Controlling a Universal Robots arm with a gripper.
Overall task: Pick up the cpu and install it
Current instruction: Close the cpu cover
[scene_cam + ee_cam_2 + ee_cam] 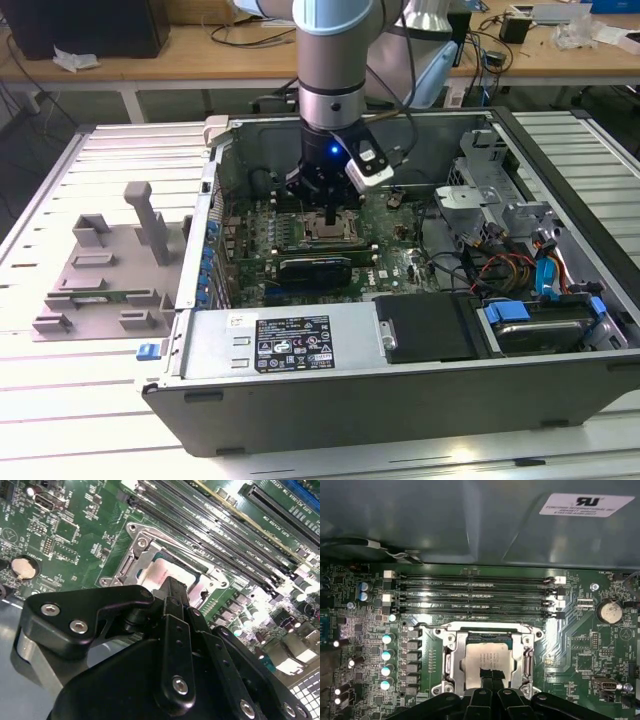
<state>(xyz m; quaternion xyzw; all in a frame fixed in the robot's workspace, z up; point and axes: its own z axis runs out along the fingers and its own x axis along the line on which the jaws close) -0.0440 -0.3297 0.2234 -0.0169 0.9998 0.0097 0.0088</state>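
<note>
Gripper (pixel 490 674) is hanging over socket frame (pixel 451 654), jaws pinched together, gripping nothing. Cpu (pixel 485 656) is lying seated directly beneath the tips, apparently touching them.

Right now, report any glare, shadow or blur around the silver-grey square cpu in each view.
First wrist view: the pale silver-grey square cpu sits sharp and evenly lit; glare streaks the long black memory slots. Second wrist view: glare whitens the cpu's top; the black gripper looms dark and soft. Exterior view: the gripper shades the dark metal-framed socket.
</note>
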